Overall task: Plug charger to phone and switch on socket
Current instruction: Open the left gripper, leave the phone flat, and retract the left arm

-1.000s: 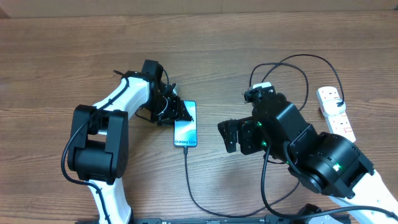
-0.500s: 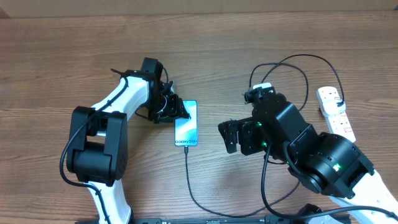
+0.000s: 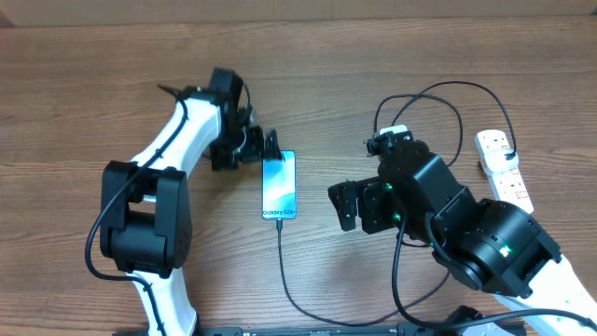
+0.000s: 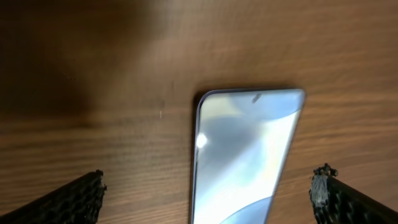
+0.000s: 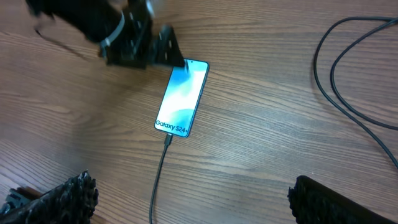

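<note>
The phone lies flat on the wooden table, its screen lit blue with the text at its near end. The charger is a thin black cable, and its tip meets the phone's near end. My left gripper hovers open just past the phone's far end. In the left wrist view the phone lies between the spread fingertips without touching them. My right gripper stands open to the right of the phone and holds nothing. The white socket lies at the far right.
The charger's slack loops beyond the right arm toward the socket. More of the cable crosses the right side of the right wrist view. The left arm shows there beside the phone's far end.
My left gripper has opened wide and drawn back up and to the left, off the phone's far end. The phone, cable and right arm have stayed put.
</note>
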Controlling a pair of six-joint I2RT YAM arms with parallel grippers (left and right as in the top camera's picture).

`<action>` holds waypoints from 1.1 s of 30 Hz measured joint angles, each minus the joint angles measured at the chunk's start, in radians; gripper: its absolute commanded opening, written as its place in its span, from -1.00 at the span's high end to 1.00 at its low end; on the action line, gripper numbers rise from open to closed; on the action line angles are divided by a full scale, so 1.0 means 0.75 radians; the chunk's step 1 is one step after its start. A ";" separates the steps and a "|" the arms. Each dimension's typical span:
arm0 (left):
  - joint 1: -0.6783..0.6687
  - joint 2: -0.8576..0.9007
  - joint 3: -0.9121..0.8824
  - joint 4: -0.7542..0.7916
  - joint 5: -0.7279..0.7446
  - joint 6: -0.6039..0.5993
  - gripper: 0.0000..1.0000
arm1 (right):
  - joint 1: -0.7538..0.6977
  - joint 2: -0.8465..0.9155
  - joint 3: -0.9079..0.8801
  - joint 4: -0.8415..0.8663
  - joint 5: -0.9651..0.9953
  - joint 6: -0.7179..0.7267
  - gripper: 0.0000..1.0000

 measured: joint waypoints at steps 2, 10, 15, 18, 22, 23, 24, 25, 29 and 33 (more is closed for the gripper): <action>0.000 -0.015 0.070 -0.022 -0.030 0.000 -0.99 | 0.000 0.000 0.000 -0.002 0.000 -0.001 -1.00; -0.004 -0.351 0.130 -0.097 -0.108 0.000 -1.00 | 0.000 0.000 0.000 -0.005 -0.001 0.000 -1.00; -0.052 -0.672 0.141 -0.178 -0.224 0.000 -1.00 | 0.000 0.000 0.000 -0.005 -0.016 0.000 -1.00; -0.122 -0.846 0.149 -0.214 -0.310 0.000 -0.99 | 0.000 0.000 0.000 -0.004 -0.026 0.001 -1.00; -0.256 -1.068 0.155 -0.304 -0.470 -0.012 -1.00 | 0.000 0.000 0.000 0.021 -0.031 0.000 -1.00; -0.298 -1.119 0.155 -0.335 -0.531 -0.031 -1.00 | 0.000 0.000 0.000 0.029 -0.031 -0.001 -1.00; -0.340 -1.164 0.155 -0.370 -0.582 -0.055 -1.00 | 0.000 0.000 0.000 0.038 -0.031 0.000 -1.00; -0.377 -1.205 0.155 -0.402 -0.632 -0.079 -0.99 | 0.000 0.000 0.000 0.050 -0.032 0.000 -1.00; -0.482 -1.381 0.130 -0.483 -0.842 -0.181 -0.99 | 0.000 0.001 0.000 0.099 -0.032 -0.001 -1.00; -0.484 -1.498 0.047 -0.452 -0.971 -0.221 -0.99 | 0.000 0.012 0.000 0.120 -0.032 0.000 -1.00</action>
